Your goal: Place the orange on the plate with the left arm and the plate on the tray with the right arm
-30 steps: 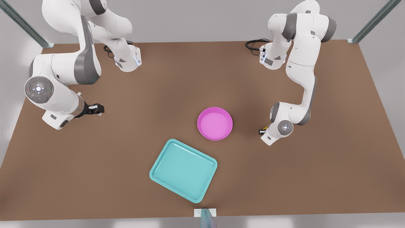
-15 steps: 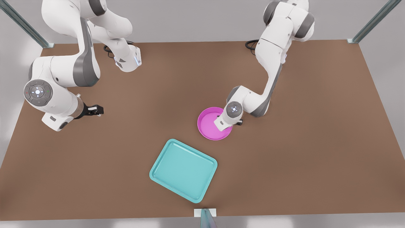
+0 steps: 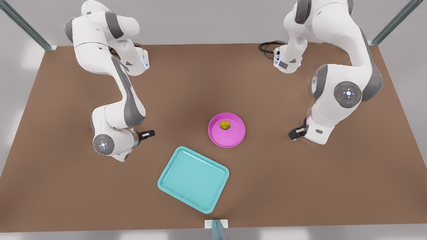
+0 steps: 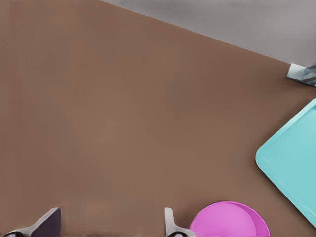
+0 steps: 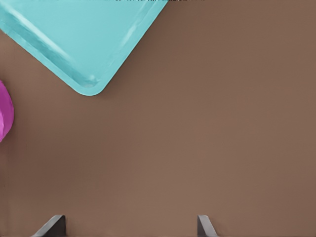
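Sitting on the plate (image 3: 234, 136), a little off its middle toward the far rim, the orange (image 3: 225, 125) is resting free of both arms, so the first half of the job is looking done and the plate's transfer is looking like the step in hand.

The right pincer (image 3: 150, 133) is hovering low over the tabletop (image 3: 300, 186) at the front view's left, its fingers (image 5: 53, 225) spread and holding nothing. The plate is lying well apart from it, toward the front view's right, roughly along the line in which the pincer is pointing. The rim facing it is therefore the one on the front view's left, and I am judging that to be the natural place to pinch; being round, the plate is offering no long axis to line up with.

The tray (image 3: 193, 179) is lying empty just beside the plate, nearer the camera and toward the front view's left, its long axis running diagonally.

The left pincer (image 3: 293, 134) is waiting at the front view's right, well apart from the plate, its fingers (image 4: 45, 226) likewise spread and empty.
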